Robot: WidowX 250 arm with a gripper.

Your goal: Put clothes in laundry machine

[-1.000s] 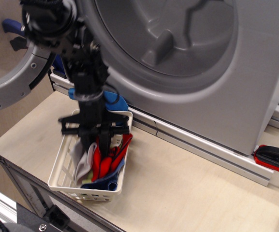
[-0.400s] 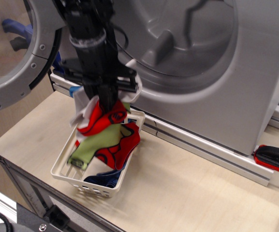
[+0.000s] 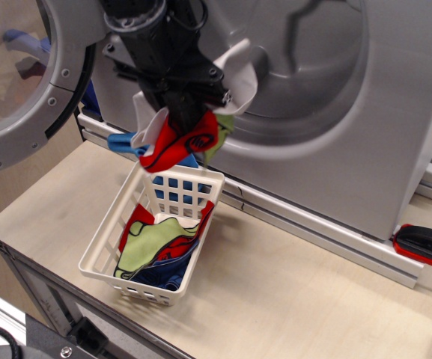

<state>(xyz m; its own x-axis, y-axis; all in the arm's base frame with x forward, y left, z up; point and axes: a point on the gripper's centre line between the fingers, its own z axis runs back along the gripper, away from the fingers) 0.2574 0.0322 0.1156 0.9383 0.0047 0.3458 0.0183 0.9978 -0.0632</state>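
Below the gripper [image 3: 189,112], one white basket [image 3: 107,258] holds more clothes. The gripper's jaws pinch a red, white and green clothes bundle [image 3: 182,138] before the laundry machine [image 3: 335,134] mouth.

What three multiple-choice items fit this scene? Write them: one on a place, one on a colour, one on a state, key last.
1. Where is the white basket?
A. on the wooden table, in front of the laundry machine
B. inside the drum
C. on the floor

2. What colour dominates the garment held by the pincer?
A. yellow
B. red
C. purple

3. What state is the round door in?
A. shut
B. swung open
D. removed

Key: 1 A, the basket rests on the table below the laundry machine. 2 B, the lifted clothes are mainly red with white and green. 3 B, the door hangs open at left, leaving the drum mouth exposed.
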